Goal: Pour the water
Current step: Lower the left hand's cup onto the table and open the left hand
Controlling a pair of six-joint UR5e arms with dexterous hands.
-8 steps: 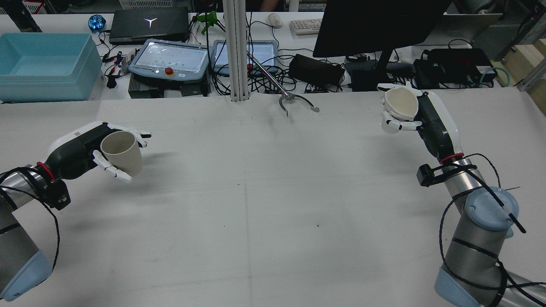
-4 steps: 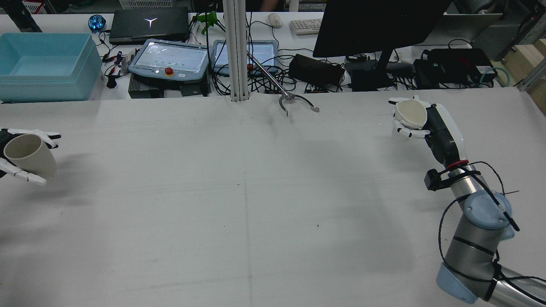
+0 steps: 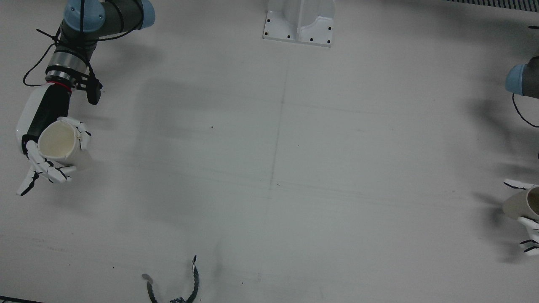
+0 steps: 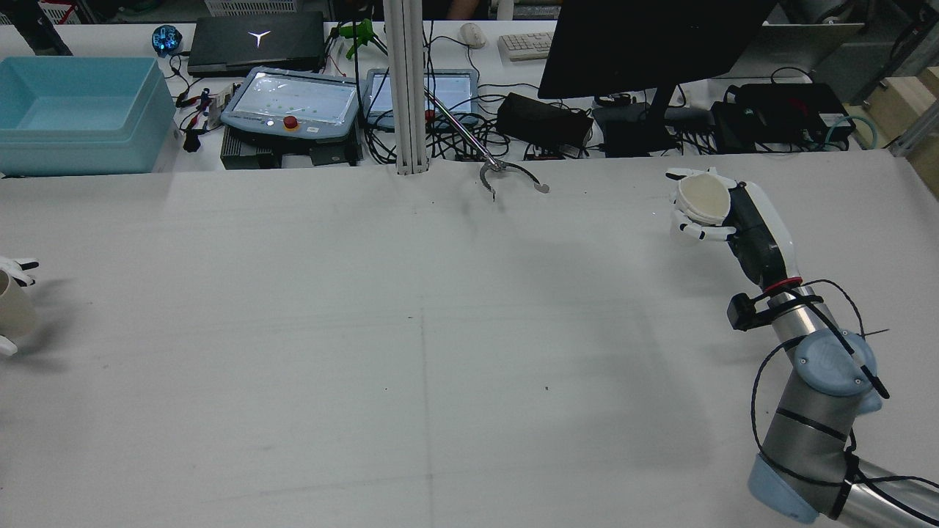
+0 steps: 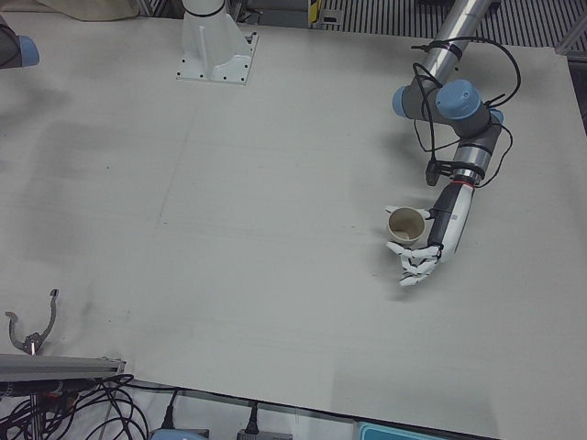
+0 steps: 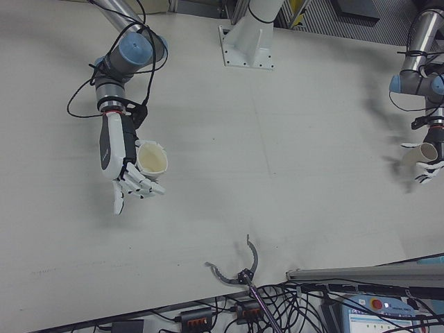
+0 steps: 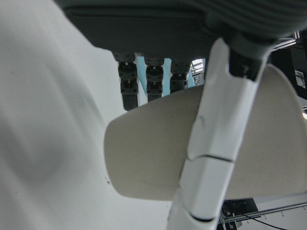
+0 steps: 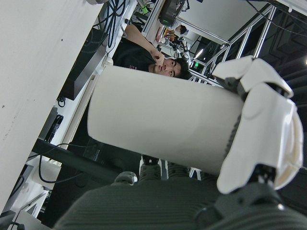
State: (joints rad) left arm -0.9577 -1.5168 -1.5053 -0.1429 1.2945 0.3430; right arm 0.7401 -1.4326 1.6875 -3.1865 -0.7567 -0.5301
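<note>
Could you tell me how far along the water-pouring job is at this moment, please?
Done: each robot hand holds a cup. The right robot hand grips a cream paper cup, the left robot hand a beige paper cup. In hand: both cups are upright, at opposite sides of the white table. Left: setting them down on the table. No water is visible.

light: even, overhead | shadows: soft grey patches on the matte white counter (image 3: 269,168) | focus: hand views blurred close up | glare: none
</note>
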